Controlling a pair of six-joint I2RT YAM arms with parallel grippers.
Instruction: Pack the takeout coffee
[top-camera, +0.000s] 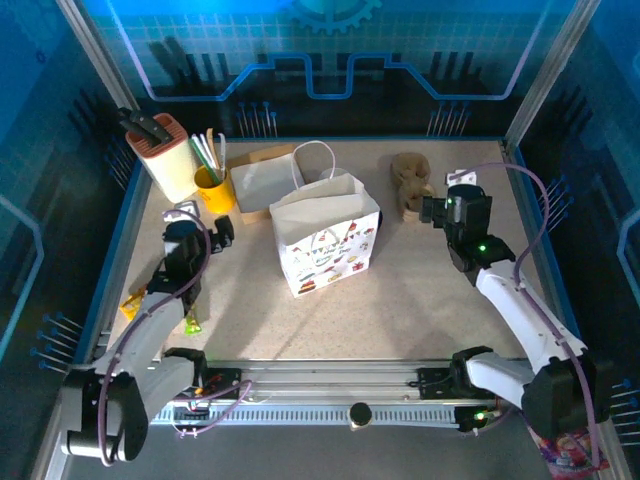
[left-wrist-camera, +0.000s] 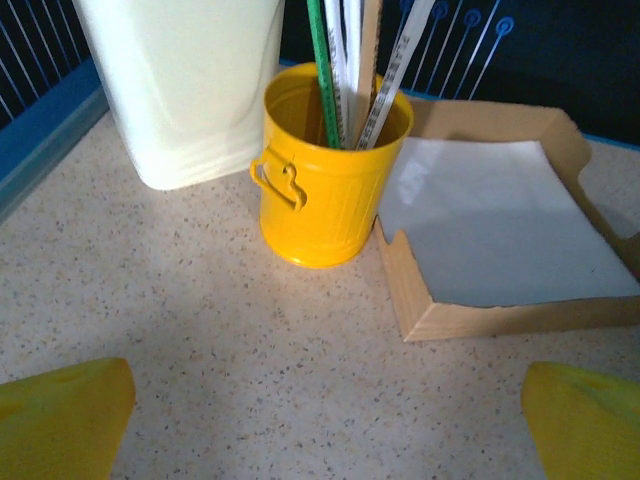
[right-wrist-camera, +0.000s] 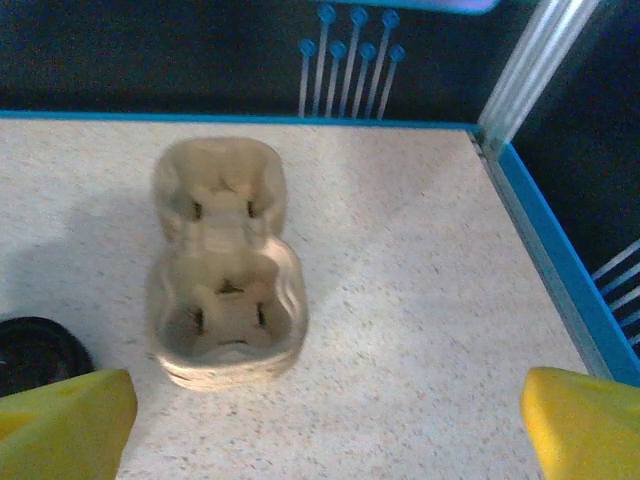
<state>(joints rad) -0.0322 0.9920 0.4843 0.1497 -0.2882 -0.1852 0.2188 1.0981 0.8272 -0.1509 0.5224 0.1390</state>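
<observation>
The top external view takes in the whole counter (top-camera: 420, 290): the white printed bag (top-camera: 325, 245) stands open mid-counter, the left gripper (top-camera: 218, 232) is near the yellow pail (top-camera: 214, 190), and the right gripper (top-camera: 432, 210) is just beside the pulp carrier (top-camera: 408, 183). The left wrist view adds the pail's straws (left-wrist-camera: 345, 70) and a shallow cardboard tray (left-wrist-camera: 500, 235), with the jaws spread wide, holding nothing. In the right wrist view the jaws are equally wide, and the takeout coffee (right-wrist-camera: 32, 355) appears as a blurred round black lid on the counter just left of the carrier, its body hidden.
</observation>
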